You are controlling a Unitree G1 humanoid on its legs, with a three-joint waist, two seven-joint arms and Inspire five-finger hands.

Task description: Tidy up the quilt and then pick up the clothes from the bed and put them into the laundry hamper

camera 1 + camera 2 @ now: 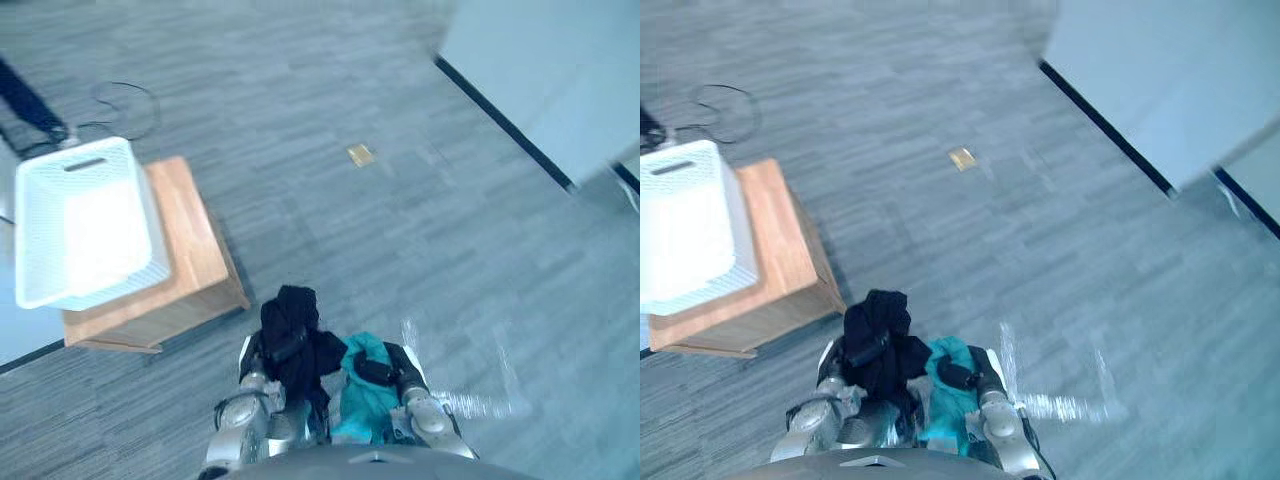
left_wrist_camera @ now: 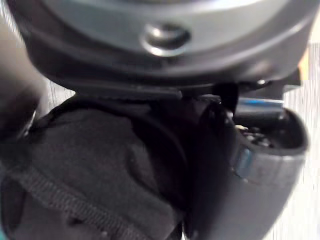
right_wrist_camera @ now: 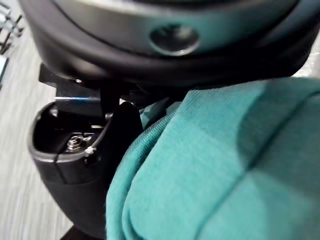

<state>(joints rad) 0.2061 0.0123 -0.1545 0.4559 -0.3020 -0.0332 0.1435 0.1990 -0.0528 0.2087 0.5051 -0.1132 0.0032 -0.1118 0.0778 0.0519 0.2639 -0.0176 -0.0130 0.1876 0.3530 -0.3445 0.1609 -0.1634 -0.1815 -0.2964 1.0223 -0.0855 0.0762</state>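
We are holding seemingly light, limp clothes by their bunched folds: left hand (image 2: 250, 165) fingers curling round the black garment (image 1: 290, 320), right hand (image 3: 75, 150) fingers pinching the teal garment (image 1: 362, 400).

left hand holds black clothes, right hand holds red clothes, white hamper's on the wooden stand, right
Not red: the right hand holds teal clothes, plain in the right wrist view. The rest is right.

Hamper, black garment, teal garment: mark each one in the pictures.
white laundry hamper (image 1: 100, 284), left eye view, its near wall
black garment (image 1: 296, 304), left eye view, top of the bunch
teal garment (image 3: 225, 165), right wrist view, broad fold of the cloth
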